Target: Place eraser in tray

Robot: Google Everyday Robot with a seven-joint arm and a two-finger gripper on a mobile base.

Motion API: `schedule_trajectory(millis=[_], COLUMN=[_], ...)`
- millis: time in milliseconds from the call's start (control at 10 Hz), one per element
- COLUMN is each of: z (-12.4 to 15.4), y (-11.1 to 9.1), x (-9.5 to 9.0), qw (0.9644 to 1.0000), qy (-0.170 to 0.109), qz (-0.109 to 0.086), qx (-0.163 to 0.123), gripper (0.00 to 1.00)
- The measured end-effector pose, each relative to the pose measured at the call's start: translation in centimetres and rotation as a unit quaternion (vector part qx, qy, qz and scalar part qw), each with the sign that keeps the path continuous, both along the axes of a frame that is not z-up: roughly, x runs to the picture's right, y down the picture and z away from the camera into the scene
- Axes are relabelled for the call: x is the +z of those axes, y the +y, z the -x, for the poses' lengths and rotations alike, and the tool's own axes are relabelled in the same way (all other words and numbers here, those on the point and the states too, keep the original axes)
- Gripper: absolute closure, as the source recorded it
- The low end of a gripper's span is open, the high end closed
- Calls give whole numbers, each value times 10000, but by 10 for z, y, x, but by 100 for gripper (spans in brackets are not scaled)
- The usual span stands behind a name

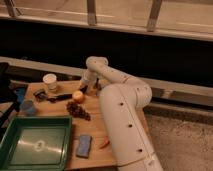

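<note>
Only one camera view is offered, and everything is read from it. The white arm (122,107) is seen rising from the lower right, bending at its upper joint and pointing down at the far part of the wooden table (55,107). The gripper (84,90) is held low there, just beside the orange ball (78,96). Whether it is open or closed cannot be told, and nothing is seen to be carried in it.

A dark, looped object is found lying on the table toward the left side of the view, below the white cup (50,80) and close to one end of the black-handled tool (60,97). It is thus set well apart from the gripper, with the ball and the tool between them (the dark grapes (78,109) lie nearer the camera, off that line). Its long axis appears to run roughly across the view, though this is not firmly made out.

The tray (20,147) is placed at the near left corner, and the eraser is not in it. The pick is judged not yet made. The gripper is already down at the table beside the ball. From there a short carry toward the camera would be needed to reach the tray.
</note>
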State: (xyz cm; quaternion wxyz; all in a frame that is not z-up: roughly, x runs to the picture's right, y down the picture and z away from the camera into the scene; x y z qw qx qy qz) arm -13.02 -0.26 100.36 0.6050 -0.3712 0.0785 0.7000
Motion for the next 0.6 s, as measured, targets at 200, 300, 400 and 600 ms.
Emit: schedule_trajectory(millis=[200,300,400,600], z=[0,1,5,9], y=[0,0,-3,-19], x=[1,0,-6,-32], qw=[10000,10000,9999,9990], qy=[6,-1,-61,-232], qz=[-9,-23,-106,-379], qx=[-12,-13,-8,17], gripper=[100,100,100,100])
